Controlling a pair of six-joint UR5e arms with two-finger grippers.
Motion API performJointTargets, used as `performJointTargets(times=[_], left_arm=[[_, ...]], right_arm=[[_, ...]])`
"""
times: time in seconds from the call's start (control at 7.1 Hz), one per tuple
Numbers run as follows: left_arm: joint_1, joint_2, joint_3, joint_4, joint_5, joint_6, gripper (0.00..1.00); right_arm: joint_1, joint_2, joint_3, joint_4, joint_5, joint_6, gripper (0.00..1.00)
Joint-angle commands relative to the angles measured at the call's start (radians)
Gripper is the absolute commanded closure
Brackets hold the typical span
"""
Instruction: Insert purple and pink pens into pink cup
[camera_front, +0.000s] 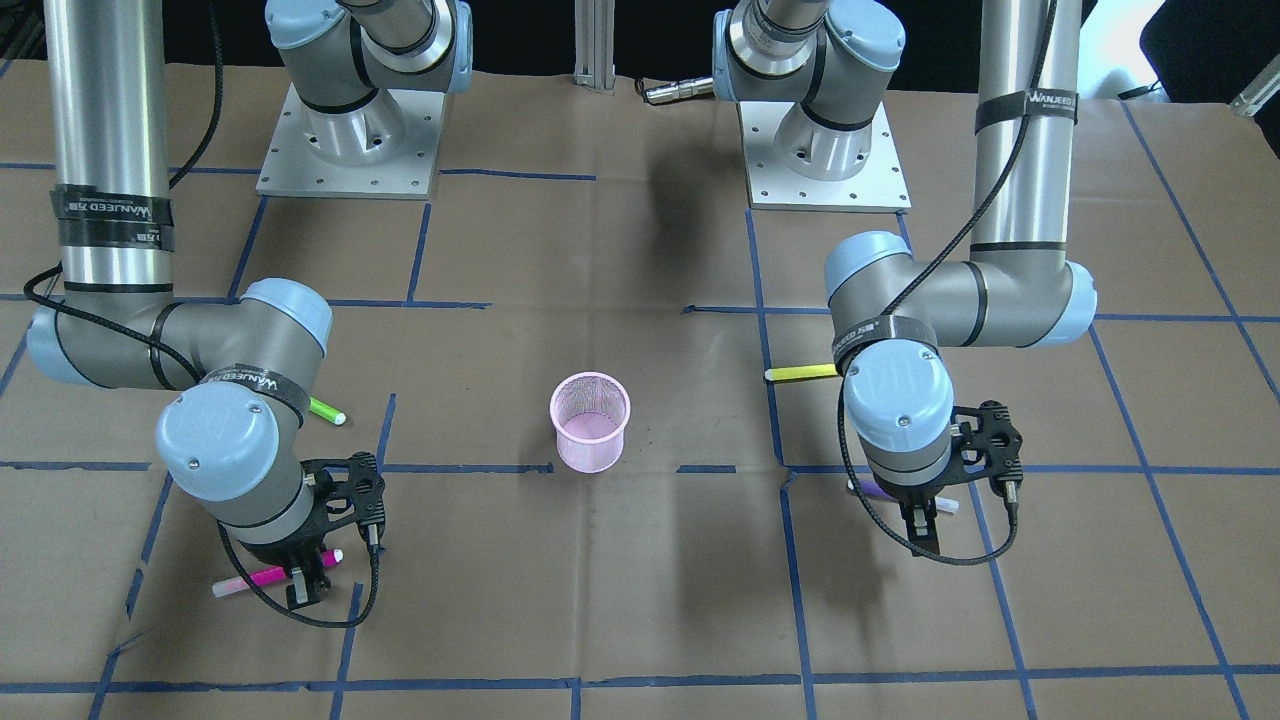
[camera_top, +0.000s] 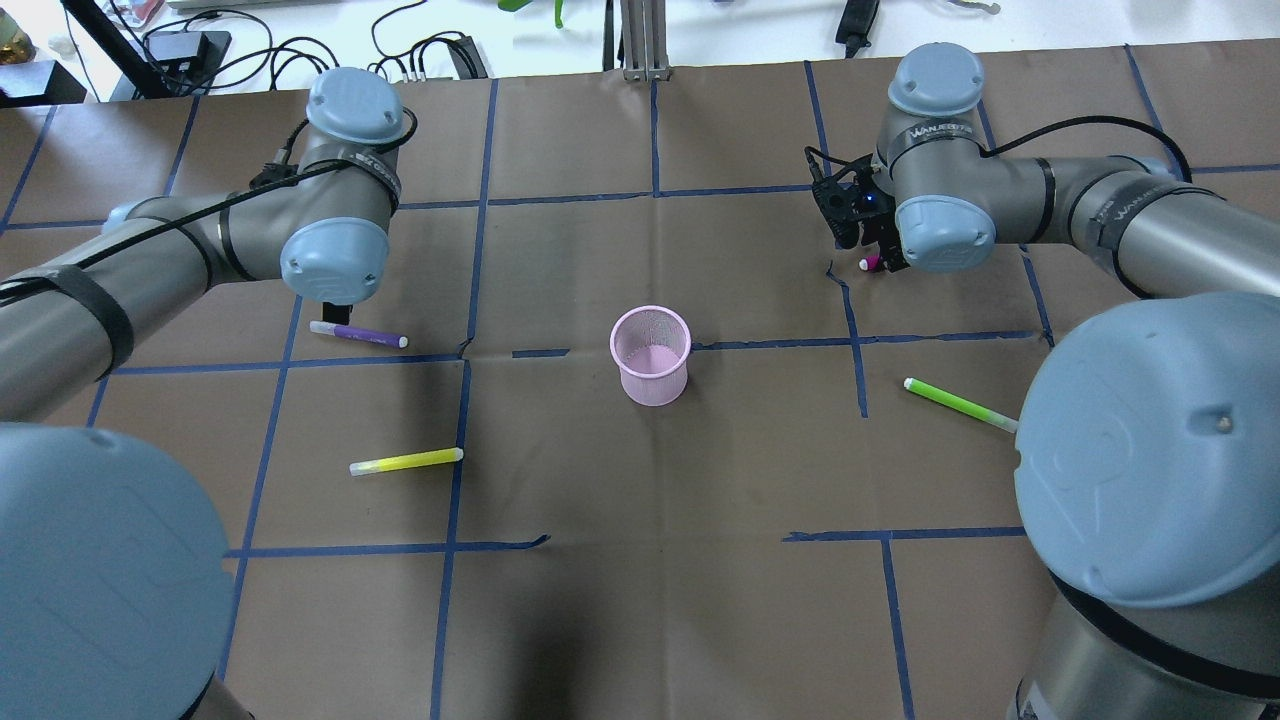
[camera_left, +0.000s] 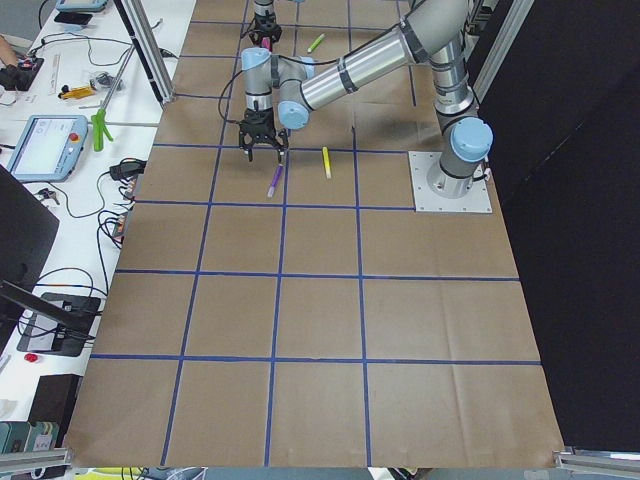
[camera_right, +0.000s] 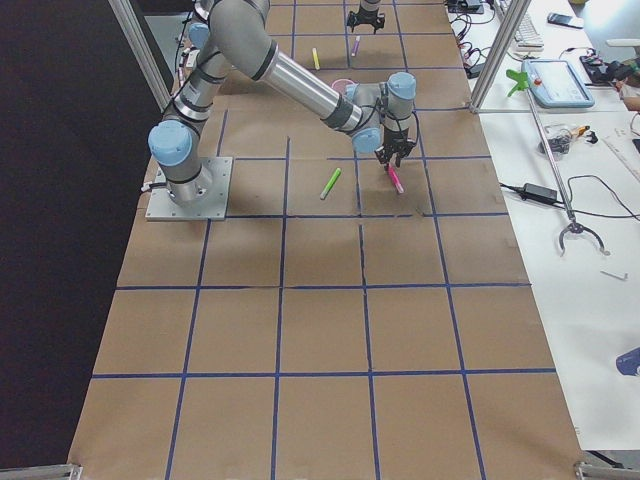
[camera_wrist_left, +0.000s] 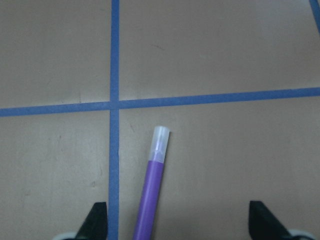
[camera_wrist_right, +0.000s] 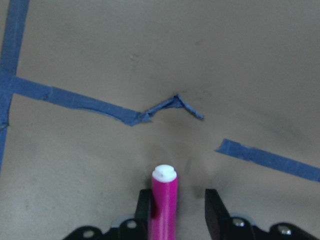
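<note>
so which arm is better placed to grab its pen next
Right. The right gripper straddles the pink pen, jaws close to it; the left gripper hangs wide open over the purple pen.

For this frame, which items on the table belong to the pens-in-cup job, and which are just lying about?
Job in hand: pink cup, empty, mid-table; purple pen, lying flat; pink pen, lying flat.
Lying about: yellow pen; green pen.
</note>
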Motion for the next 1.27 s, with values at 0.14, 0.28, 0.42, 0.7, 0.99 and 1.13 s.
performJointTargets(times=[0.14,0.28,0.42,0.7,0.99,1.13], left_arm=[[-0.025,-0.018,-0.136,0.204,0.083,-0.007,0.01],[-0.025,-0.037,-0.147,0.269,0.090,-0.005,0.01],[-0.024,-0.036,-0.159,0.273,0.090,-0.005,0.01],[-0.022,-0.035,-0.189,0.281,0.084,0.010,0.01],[-0.022,-0.033,-0.187,0.281,0.079,0.010,0.01],[-0.021,-0.032,-0.187,0.287,0.084,0.008,0.01]], right_arm=[[0.001,-0.009,-0.001,0.000,-0.003,0.000,0.78],[0.001,-0.010,-0.001,0.000,-0.003,0.000,0.87],[0.001,-0.010,0.001,0.000,-0.003,0.000,0.87],[0.001,-0.010,0.001,0.000,-0.001,0.000,0.90],[0.002,-0.007,0.001,0.000,-0.001,0.006,0.58],[0.002,-0.003,-0.001,-0.002,0.000,0.006,0.52]])
